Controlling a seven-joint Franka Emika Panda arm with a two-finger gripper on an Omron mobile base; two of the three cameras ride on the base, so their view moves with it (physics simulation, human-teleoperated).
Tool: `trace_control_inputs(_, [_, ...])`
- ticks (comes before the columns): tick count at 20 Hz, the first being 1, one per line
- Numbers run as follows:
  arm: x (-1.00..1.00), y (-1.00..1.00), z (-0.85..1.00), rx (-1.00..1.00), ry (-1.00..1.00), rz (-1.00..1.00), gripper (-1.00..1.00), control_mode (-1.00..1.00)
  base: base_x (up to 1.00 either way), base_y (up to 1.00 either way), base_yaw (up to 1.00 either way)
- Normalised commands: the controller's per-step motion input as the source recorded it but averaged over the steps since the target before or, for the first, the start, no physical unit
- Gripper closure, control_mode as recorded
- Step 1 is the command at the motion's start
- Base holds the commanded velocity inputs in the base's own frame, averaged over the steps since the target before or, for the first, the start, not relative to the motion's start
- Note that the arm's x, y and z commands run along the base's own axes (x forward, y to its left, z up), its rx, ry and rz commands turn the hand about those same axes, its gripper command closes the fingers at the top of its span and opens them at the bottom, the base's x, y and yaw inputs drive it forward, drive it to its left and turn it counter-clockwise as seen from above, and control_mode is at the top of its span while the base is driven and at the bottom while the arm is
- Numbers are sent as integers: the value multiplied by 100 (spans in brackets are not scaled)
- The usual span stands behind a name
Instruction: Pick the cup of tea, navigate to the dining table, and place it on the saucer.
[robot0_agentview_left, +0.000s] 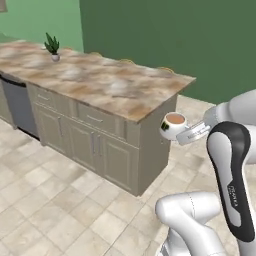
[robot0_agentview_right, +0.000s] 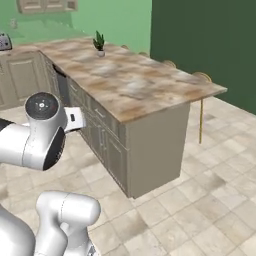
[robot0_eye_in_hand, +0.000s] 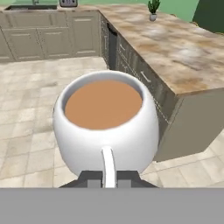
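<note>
1. My gripper (robot0_eye_in_hand: 105, 183) is clamped on the handle of the cup of tea (robot0_agentview_left: 174, 125), carried in the air just off the near end of the kitchen island (robot0_agentview_left: 100, 82)
2. Keep cup level while driving; saucer unseen

The arm is folded at the elbow, its gripper (robot0_agentview_left: 186, 134) reaching forward level, clamped on the cup's handle.

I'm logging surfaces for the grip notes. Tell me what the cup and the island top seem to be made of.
The cup looks like glazed white ceramic: smooth, even and softly shaded, with brown tea inside. The gripper holds it by its thin white handle. The island top looks like polished stone, perhaps marble: beige-brown with cloudy pale patches. As a render, neither is certain.
</note>
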Motion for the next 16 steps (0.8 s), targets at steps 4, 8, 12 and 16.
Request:
trace_control_inputs(4, [0,0,0,0,0,0,100,100,14,-79,-72])
trace_control_inputs(8, [0,0,0,0,0,0,100,100,36,-71,-66])
trace_control_inputs(12, [0,0,0,0,0,0,100,100,93,-36,-48])
trace_control_inputs(16, [0,0,0,0,0,0,100,100,100,-6,-28])
